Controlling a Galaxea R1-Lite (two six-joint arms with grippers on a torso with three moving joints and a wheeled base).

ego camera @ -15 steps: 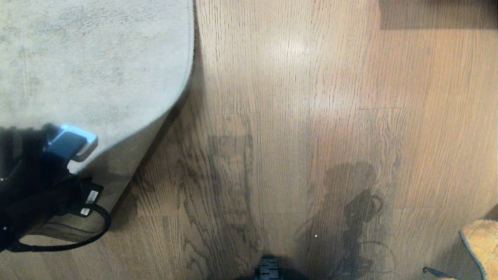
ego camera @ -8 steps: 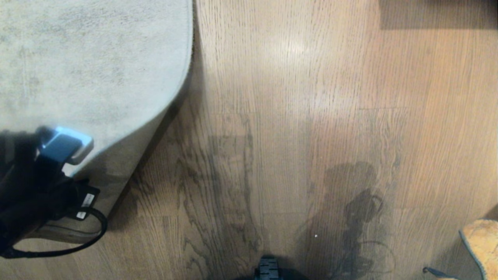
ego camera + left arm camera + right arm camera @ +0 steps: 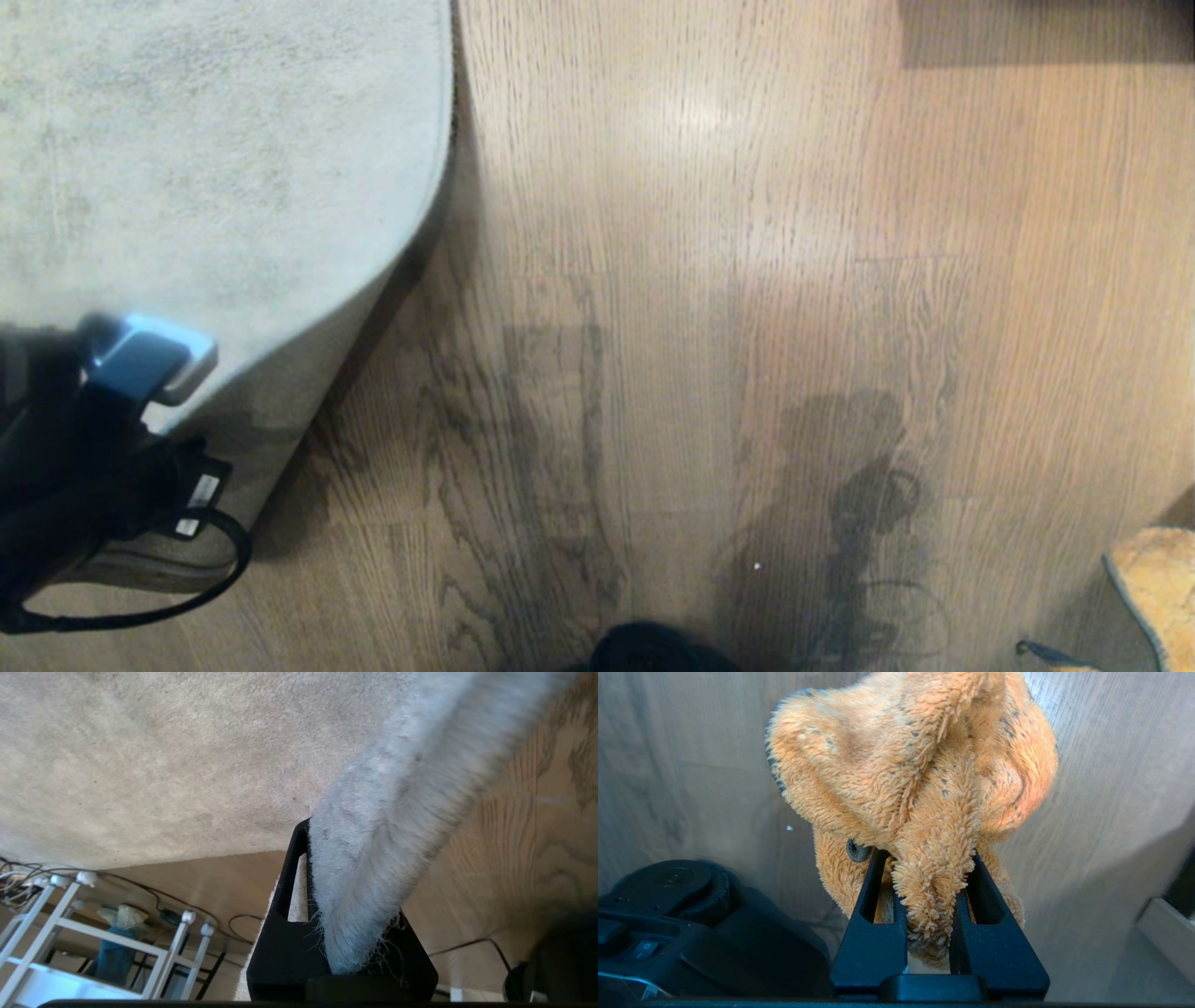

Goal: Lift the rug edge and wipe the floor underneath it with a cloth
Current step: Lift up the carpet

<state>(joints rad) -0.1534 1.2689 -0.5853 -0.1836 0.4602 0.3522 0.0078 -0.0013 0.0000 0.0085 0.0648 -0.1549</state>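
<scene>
My left gripper (image 3: 343, 858) is shut on the rug edge (image 3: 373, 872), and the grey pile bunches between its black fingers. In the head view the left arm (image 3: 93, 457) is at the lower left. It holds the rug's (image 3: 215, 159) corner raised off the floor (image 3: 709, 280), so the tan backing (image 3: 271, 439) shows. My right gripper (image 3: 927, 872) is shut on the orange fuzzy cloth (image 3: 915, 765), which hangs over the wood planks. The cloth (image 3: 1153, 579) also shows at the head view's lower right edge.
My dark base (image 3: 653, 653) is at the bottom centre and throws a shadow (image 3: 859, 504) on the planks. A dark block (image 3: 1046, 28) sits at the top right. Beyond the rug are a white metal rack (image 3: 70, 933) and loose cables (image 3: 154, 896).
The whole head view has shifted slightly to the left. The left gripper still holds the raised rug edge, and the cloth stays at the lower right.
</scene>
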